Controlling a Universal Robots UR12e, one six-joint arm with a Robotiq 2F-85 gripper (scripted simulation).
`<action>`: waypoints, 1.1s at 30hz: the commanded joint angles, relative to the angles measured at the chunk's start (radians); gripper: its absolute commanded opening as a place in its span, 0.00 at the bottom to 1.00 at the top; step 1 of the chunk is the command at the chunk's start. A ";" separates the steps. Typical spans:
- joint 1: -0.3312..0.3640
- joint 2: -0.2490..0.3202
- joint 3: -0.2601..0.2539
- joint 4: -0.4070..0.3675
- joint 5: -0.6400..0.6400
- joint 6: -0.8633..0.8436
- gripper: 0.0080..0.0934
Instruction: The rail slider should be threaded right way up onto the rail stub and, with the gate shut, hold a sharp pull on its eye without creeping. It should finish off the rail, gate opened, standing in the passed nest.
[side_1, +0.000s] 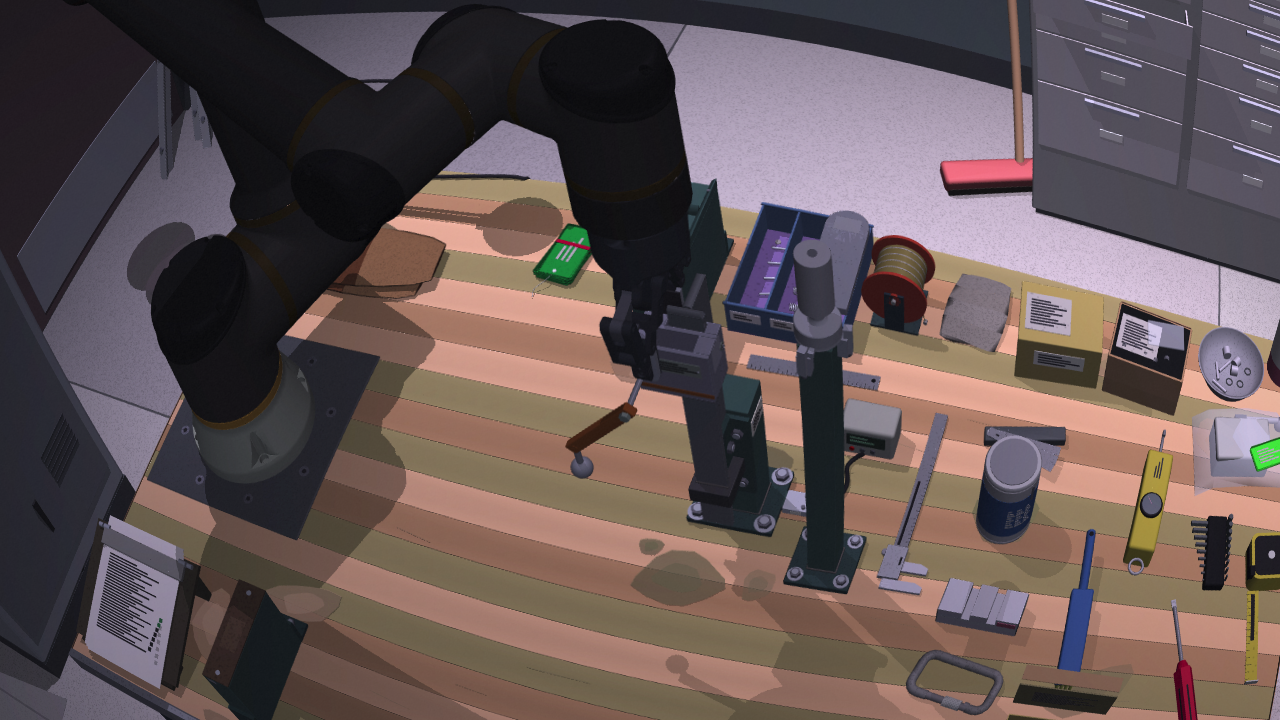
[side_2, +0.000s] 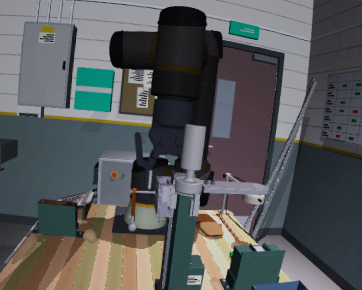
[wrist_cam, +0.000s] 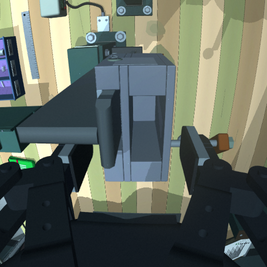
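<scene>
The rail stub (wrist_cam: 60, 117) is partly hidden where it passes into the grey rail slider (wrist_cam: 136, 117) (side_1: 689, 351), which sits threaded on the stub atop the dark green stand (side_1: 729, 448). A thin pin with an orange-brown handle (side_1: 601, 430) (wrist_cam: 221, 143) and a ball end sticks out of the slider's side and hangs down to the left. My gripper (wrist_cam: 133, 155) (side_1: 640, 336) is open around the slider, one finger on each side, and holds nothing. I cannot tell the gate's state.
A tall green post with a grey cylinder on top (side_1: 819, 403) stands just right of the stand. A blue parts tray (side_1: 774, 269), wire spool (side_1: 900, 278), ruler, caliper (side_1: 913, 510), can (side_1: 1010, 488) and small tools crowd the right side.
</scene>
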 joint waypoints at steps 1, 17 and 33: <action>0.000 0.000 -0.001 0.000 0.000 0.000 0.66; 0.000 0.000 -0.001 0.000 0.000 0.000 0.46; 0.000 0.000 -0.001 0.000 0.000 0.000 0.08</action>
